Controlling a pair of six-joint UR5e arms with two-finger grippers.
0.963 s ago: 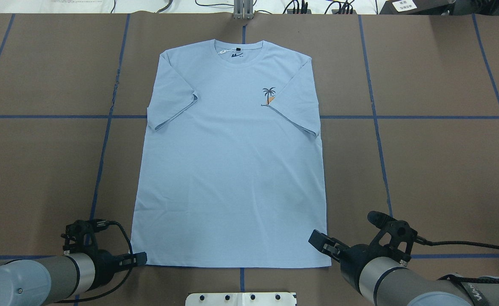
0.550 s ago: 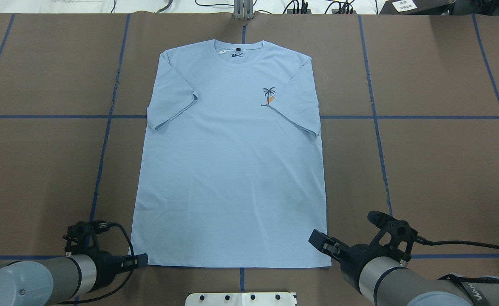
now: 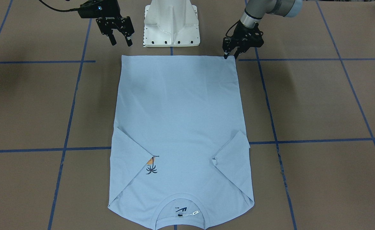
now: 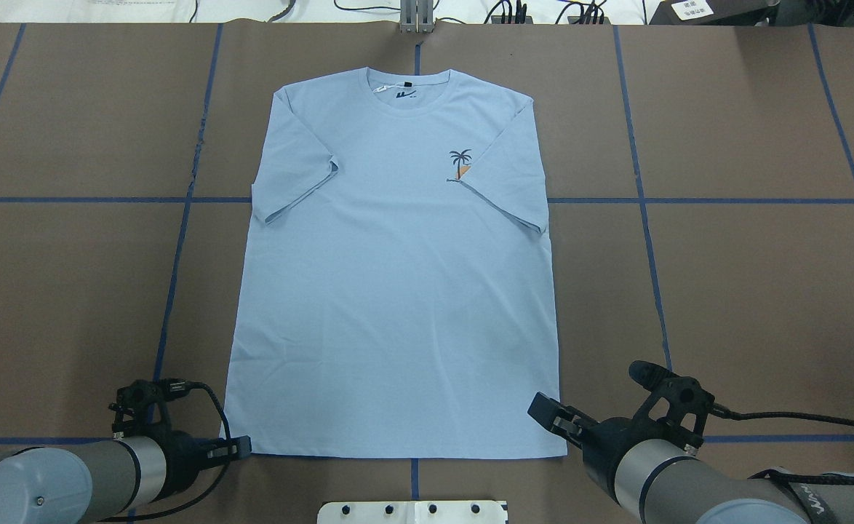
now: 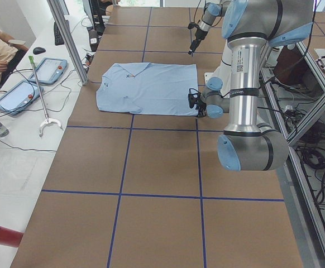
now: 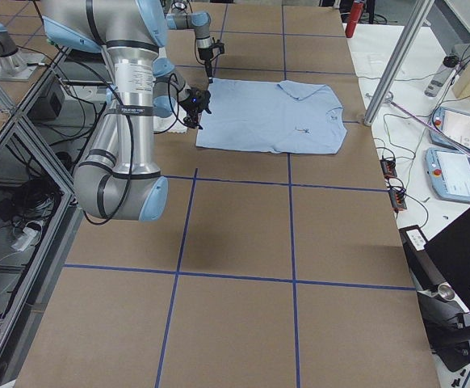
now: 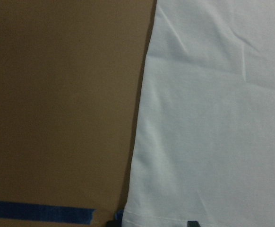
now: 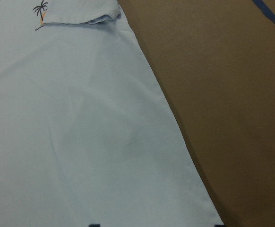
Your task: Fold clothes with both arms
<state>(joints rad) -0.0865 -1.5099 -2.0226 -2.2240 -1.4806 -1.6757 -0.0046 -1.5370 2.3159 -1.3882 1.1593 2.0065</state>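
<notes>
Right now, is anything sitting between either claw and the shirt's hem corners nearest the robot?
Nothing visible. The left claw is open right at its hem corner of the T-shirt; the right claw is open near the other corner. No object lies on the brown table around either corner.

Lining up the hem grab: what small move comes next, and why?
Probably lower the right pincer to its hem corner of the T-shirt. The left pincer sits open, low at the opposite hem corner, while the right one hangs open, higher up.
</notes>
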